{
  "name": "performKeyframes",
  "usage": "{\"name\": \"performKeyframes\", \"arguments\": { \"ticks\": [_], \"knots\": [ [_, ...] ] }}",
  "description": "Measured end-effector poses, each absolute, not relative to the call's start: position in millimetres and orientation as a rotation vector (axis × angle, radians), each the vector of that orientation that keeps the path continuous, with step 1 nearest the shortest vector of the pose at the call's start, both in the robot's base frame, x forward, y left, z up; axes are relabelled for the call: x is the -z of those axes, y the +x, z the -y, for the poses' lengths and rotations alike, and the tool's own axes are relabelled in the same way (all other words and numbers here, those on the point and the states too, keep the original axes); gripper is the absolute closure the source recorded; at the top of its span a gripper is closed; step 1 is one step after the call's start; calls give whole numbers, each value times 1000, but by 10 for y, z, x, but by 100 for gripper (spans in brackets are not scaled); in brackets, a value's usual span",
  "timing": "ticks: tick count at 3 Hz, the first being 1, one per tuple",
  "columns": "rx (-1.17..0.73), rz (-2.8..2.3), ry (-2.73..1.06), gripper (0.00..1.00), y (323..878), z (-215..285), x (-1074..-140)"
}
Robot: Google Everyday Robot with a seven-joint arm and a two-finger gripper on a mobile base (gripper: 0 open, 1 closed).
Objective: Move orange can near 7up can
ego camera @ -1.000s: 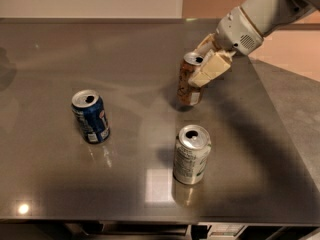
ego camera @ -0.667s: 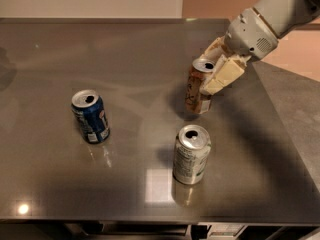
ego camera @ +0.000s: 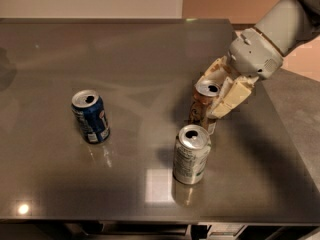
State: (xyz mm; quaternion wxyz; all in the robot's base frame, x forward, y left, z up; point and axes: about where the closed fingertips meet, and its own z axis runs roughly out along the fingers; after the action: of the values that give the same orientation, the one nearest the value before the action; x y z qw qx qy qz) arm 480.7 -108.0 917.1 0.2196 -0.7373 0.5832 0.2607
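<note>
Three opened cans; gripper (ego camera: pixel 214 100) jaws pinch orange can (ego camera: pixel 200 110) just behind 7up can (ego camera: pixel 191 156); blue can (ego camera: pixel 91 118) apart.

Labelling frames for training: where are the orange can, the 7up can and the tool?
orange can (ego camera: pixel 200 110): camera view, side wall.
7up can (ego camera: pixel 190 159): camera view, label side.
tool (ego camera: pixel 214 95): camera view, between fingertips, around orange can's top.

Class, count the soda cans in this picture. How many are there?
3. A blue soda can stands left; a silver-white, green-marked soda can front centre; a brownish-orange soda can just behind it, held in the gripper. None seem hidden.
</note>
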Motion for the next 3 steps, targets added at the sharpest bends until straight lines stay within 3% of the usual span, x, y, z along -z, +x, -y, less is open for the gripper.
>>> {"name": "performKeyframes", "arguments": {
  "ticks": [1,3],
  "knots": [
    [-754,-1553,-2096,84,4659,1066,-9032],
    [-755,-1481,-2119,37,4622,1007,-8957]
  ]
}}
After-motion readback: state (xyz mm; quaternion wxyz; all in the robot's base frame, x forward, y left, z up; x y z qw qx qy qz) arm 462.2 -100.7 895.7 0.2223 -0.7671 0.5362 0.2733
